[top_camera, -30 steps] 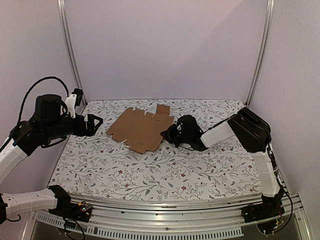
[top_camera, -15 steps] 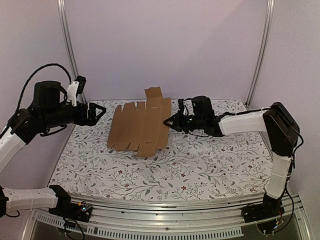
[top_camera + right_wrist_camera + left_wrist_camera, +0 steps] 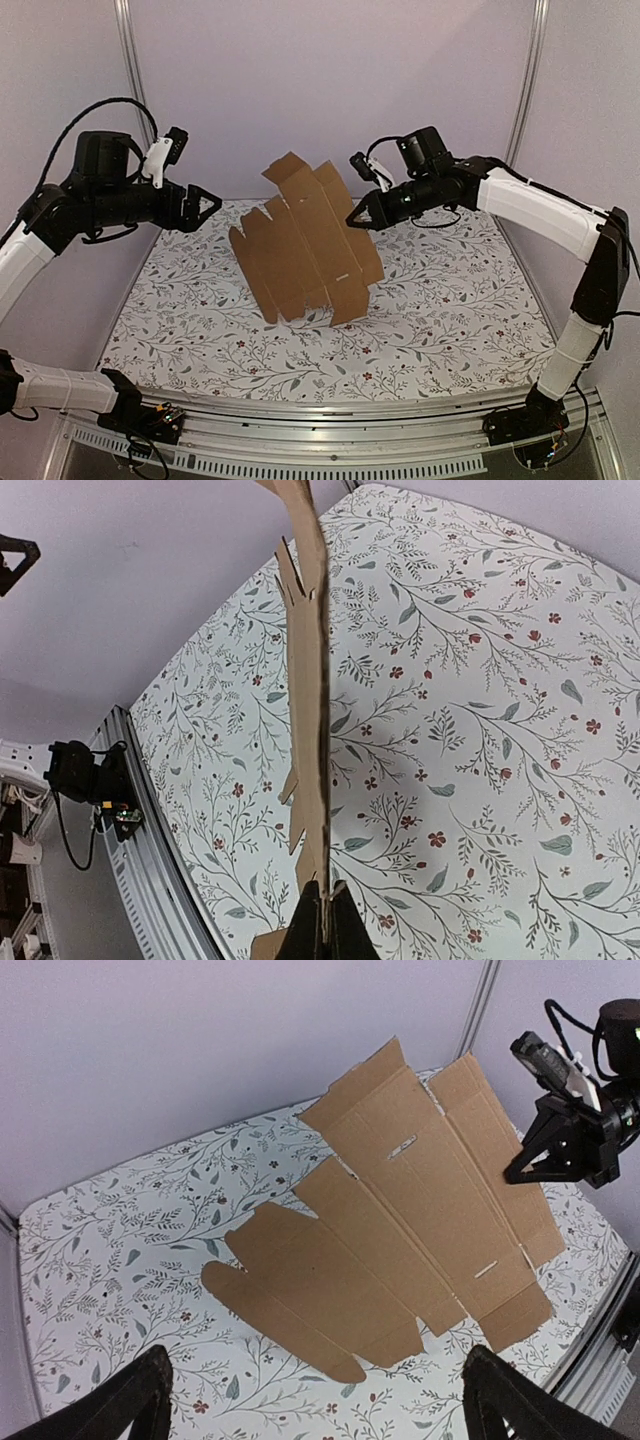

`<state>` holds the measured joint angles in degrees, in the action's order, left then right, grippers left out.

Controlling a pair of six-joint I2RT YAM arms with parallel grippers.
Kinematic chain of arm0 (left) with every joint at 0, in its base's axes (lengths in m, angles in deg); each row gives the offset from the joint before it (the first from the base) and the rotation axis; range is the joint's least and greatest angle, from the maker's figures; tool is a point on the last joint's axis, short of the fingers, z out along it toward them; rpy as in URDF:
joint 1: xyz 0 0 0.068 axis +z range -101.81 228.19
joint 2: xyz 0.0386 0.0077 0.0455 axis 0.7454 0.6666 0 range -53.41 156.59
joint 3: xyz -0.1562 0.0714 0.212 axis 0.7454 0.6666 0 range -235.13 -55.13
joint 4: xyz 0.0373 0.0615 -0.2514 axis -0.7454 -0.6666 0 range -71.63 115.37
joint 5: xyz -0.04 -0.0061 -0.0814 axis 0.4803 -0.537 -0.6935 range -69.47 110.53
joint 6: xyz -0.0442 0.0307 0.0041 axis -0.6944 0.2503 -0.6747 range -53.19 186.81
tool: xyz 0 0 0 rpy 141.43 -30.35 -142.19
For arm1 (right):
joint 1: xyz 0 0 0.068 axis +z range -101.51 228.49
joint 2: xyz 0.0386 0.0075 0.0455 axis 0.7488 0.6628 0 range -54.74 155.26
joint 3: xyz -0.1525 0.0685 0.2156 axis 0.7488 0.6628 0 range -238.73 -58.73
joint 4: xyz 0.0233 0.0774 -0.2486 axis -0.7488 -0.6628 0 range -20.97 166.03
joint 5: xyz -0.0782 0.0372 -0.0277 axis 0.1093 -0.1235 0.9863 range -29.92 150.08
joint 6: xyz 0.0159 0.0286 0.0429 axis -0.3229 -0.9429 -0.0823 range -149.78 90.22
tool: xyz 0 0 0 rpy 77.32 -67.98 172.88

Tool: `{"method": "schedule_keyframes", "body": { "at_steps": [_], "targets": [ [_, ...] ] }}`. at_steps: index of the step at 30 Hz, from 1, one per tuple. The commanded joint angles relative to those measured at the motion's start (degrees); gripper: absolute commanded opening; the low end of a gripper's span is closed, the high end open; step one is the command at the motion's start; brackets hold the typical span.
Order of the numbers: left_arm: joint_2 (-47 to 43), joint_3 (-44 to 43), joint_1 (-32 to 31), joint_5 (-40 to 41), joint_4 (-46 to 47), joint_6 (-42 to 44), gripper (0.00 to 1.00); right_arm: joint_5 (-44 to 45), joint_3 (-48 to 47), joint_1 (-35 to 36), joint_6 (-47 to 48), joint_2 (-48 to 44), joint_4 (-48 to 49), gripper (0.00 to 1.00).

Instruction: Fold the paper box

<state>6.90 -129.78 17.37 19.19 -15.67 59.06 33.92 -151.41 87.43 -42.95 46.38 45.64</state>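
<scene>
The paper box is a flat brown die-cut cardboard sheet with flaps and slots, lifted off the table and hanging tilted in mid-air. My right gripper is shut on the sheet's right edge, high above the middle of the table. Seen from the right wrist, the sheet shows edge-on, pinched between the black fingertips of that gripper. My left gripper is open and empty, raised at the left, apart from the sheet. In the left wrist view the whole sheet lies spread out ahead of the wide-apart fingers.
The floral tablecloth covers the table. Metal frame posts stand at the back corners before a plain pale wall. A rail with cables runs along the near edge.
My right gripper has raised the cardboard sheet from flat on the table to hanging tilted in the air. The left gripper has risen and moved slightly right, staying open.
</scene>
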Motion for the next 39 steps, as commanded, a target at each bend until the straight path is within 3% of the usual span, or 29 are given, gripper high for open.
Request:
{"method": "schedule_keyframes", "body": {
  "at_steps": [1,10,16,28,34,39],
  "targets": [
    [0.2,-2.0,0.6,-3.7,-2.2,0.8,0.99,-2.6,-6.7,-0.2,12.3,-3.7,-18.8,0.00],
    [-0.2,-4.7,0.6,-12.8,-3.4,-1.5,1.00,-5.8,-14.5,3.3,21.4,-8.2,-38.7,0.00],
    [-1.2,-4.2,0.6,-15.9,-3.4,-1.4,0.99,-11.6,-13.9,6.4,26.1,-9.6,-46.8,0.00],
    [-0.3,3.5,0.5,-17.4,-1.3,-2.9,1.00,21.9,-14.2,10.8,23.6,3.5,-47.7,0.00],
    [1.1,8.2,0.2,-16.8,1.1,-4.5,0.99,32.4,-14.9,15.2,28.6,7.4,-43.1,0.00],
    [1.1,15.8,-1.5,-15.4,10.9,-11.4,1.00,32.5,-14.4,16.7,34.7,8.2,-38.3,0.00]
  ]
}}
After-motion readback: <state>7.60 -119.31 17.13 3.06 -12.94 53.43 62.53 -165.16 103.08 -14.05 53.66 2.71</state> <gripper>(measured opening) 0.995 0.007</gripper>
